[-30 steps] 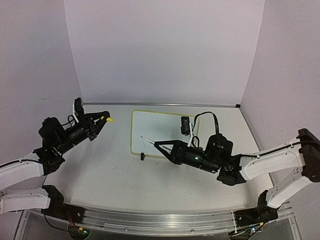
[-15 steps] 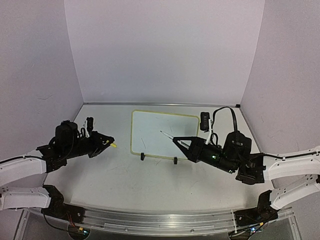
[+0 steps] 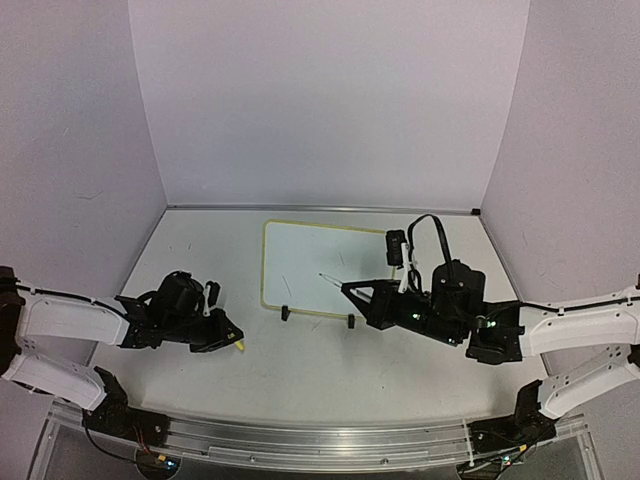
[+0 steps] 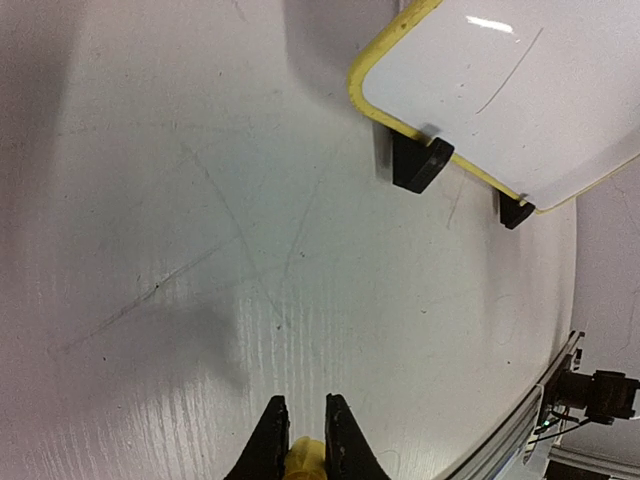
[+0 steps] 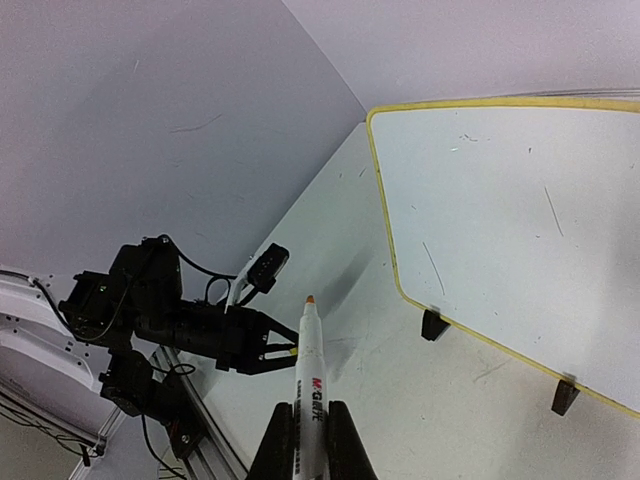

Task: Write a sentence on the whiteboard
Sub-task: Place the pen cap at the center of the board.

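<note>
Grasping a white marker, the right gripper hovers toward 5 o'clock of the whiteboard, propped mid-table; the left gripper, at its 8 o'clock, pinches a yellow cap.

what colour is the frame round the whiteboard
The whiteboard frame is yellow, clearest in the left wrist view.

The left gripper, clamped on a yellow cap, now sits lower, down from the upper left to the lower left of the frame. The right gripper and its marker stand further right than a second ago, with the tip now over the lower middle of the whiteboard.
</note>
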Tool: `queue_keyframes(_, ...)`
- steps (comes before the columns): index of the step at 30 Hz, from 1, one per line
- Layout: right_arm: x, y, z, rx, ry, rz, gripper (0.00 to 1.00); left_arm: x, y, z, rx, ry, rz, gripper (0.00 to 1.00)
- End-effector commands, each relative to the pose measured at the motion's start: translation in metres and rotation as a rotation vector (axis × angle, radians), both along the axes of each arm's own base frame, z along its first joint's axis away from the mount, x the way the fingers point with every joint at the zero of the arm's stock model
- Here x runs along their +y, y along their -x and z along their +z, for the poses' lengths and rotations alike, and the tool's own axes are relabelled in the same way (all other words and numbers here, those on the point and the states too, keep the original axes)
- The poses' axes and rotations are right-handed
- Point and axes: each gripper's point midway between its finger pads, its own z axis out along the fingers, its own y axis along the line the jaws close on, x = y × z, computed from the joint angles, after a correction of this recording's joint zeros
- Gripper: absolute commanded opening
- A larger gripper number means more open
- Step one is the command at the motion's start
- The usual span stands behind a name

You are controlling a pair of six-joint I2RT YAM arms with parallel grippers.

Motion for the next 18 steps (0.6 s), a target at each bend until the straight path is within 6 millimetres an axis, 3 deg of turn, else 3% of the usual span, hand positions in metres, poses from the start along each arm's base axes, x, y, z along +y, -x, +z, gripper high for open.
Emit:
queue_keyframes(1,0.007,-0.002,0.015,-0.024,-0.02,0.008,0.0,-0.013,-0.015,0.009,-0.047,-0.009,-0.021,0.21)
queue_keyframes(7,0.001,-0.002,0.015,-0.029,-0.02,-0.01,0.0,-0.011,-0.015,-0.001,-0.036,-0.041,-0.027,0.47)
queue_keyframes(13,-0.006,-0.003,0.016,-0.038,-0.021,-0.032,0.0,0.001,-0.016,-0.006,-0.044,-0.13,-0.022,0.8)
queue_keyframes(18,-0.009,-0.004,0.015,-0.044,-0.016,-0.045,0.0,-0.009,-0.03,0.016,-0.133,-0.204,-0.041,0.85)
